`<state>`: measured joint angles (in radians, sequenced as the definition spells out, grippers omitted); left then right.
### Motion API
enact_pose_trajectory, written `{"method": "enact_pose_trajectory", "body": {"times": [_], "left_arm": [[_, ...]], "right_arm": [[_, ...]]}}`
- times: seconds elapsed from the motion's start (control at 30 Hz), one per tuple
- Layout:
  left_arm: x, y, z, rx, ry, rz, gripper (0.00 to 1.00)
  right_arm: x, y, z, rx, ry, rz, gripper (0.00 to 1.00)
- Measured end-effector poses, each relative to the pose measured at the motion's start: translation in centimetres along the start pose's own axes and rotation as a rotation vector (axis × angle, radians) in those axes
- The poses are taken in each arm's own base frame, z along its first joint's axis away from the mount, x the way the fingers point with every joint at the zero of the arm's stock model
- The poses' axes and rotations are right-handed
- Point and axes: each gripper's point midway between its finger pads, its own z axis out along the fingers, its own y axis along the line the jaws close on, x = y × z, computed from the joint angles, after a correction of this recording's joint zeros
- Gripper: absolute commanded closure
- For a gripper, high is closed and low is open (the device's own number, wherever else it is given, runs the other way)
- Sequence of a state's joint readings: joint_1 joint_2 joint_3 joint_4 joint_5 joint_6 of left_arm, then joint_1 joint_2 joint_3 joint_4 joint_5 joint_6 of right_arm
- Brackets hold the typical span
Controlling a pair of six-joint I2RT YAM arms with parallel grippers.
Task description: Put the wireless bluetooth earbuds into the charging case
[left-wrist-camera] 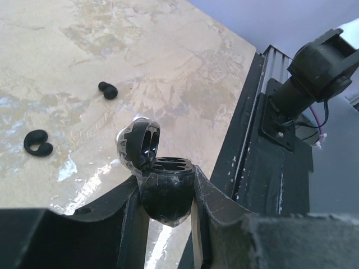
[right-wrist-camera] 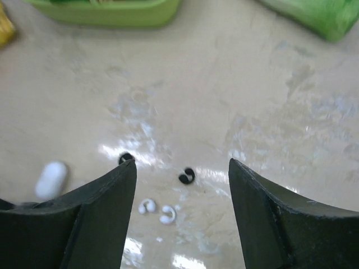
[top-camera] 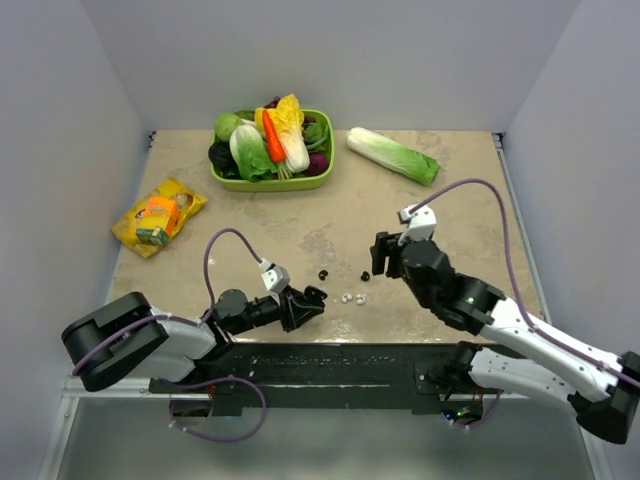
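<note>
White-and-black arms [top-camera: 530,330], purple cables [top-camera: 503,225], black pincers [right-wrist-camera: 182,162]

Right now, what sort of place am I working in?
Probably a lab test cell: plain walls box in a beige tabletop, with a green bin of vegetables and a yellow snack packet.

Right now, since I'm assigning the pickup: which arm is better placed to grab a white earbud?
Right. The right gripper is open, empty and aimed at the white earbuds; the left gripper is shut on an open black case.

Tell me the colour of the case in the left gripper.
The open case is black; the left wrist view shows it best.
</note>
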<state>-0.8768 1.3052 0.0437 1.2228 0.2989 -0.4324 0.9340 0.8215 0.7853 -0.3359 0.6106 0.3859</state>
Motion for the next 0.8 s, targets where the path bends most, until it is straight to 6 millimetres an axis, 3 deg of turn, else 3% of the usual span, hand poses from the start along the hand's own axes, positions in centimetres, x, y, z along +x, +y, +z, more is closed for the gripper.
{"method": "enact_pose_trajectory", "body": {"times": [0.13,0.23,0.53,0.67,0.8], "left_arm": [[-0.6,-0.8,0.1,0.012,-0.028,0.017,1.00],[-2.2,-1.3,0.1,0.028,-0.080,0.042,1.00],[-7.5,-5.0,-1.2,0.163,-0.262,0.154,1.00],[-7.5,-5.5,-1.3,0.187,-0.261,0.172,1.00],[-7.4,-5.6,-1.3,0.193,-0.257,0.172,1.00]], "right_arm": [[8.0,0.0,2.1,0.000,0.198,-0.066,0.34],[11.3,0.1,2.4,-0.017,0.288,-0.085,0.41],[13.7,2.4,3.3,-0.119,0.322,-0.015,0.46],[14.8,2.7,2.8,-0.161,0.335,0.011,0.40],[13.6,2.8,2.3,-0.176,0.289,0.053,0.33]]}}
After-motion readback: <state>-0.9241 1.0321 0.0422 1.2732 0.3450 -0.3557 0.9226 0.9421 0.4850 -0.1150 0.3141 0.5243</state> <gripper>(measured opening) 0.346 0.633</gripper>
